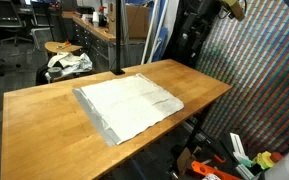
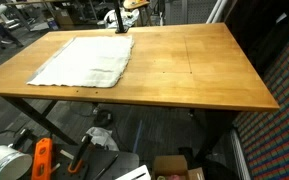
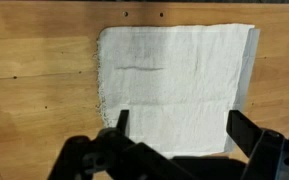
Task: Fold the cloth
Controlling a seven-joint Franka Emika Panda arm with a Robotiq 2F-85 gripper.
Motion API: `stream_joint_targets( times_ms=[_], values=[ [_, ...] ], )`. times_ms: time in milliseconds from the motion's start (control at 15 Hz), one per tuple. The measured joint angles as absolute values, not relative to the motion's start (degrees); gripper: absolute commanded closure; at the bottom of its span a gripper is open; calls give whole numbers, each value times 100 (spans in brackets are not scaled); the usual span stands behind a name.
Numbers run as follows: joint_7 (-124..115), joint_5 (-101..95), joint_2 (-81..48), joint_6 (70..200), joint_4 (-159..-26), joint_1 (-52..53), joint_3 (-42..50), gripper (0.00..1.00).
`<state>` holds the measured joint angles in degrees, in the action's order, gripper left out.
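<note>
shows the cloth (image 1: 129, 105) spread flat and unfolded on the wooden bench (image 1: 34, 115), one corner almost at a long edge. in an exterior view, places it (image 2: 84, 62) toward a far corner of the bench (image 2: 194, 60), close to two edges. from the wrist, looks down on pale fabric (image 3: 174, 70) with a greyer strip along one side. finds the gripper (image 3: 178, 120) over one hem, jaws wide apart, holding nothing.

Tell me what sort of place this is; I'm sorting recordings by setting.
Probably a workshop or lab: large wooden worktable, black office chair and cluttered bench behind it, orange tool on a dark surface beside the table.
</note>
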<state>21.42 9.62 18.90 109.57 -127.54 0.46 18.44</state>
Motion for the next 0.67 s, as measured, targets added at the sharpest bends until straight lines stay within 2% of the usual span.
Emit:
stream_joint_targets(
  times_ms=[667],
  values=[
    [2142, 962, 1910, 10959, -12666, 46, 1844, 0]
  ],
)
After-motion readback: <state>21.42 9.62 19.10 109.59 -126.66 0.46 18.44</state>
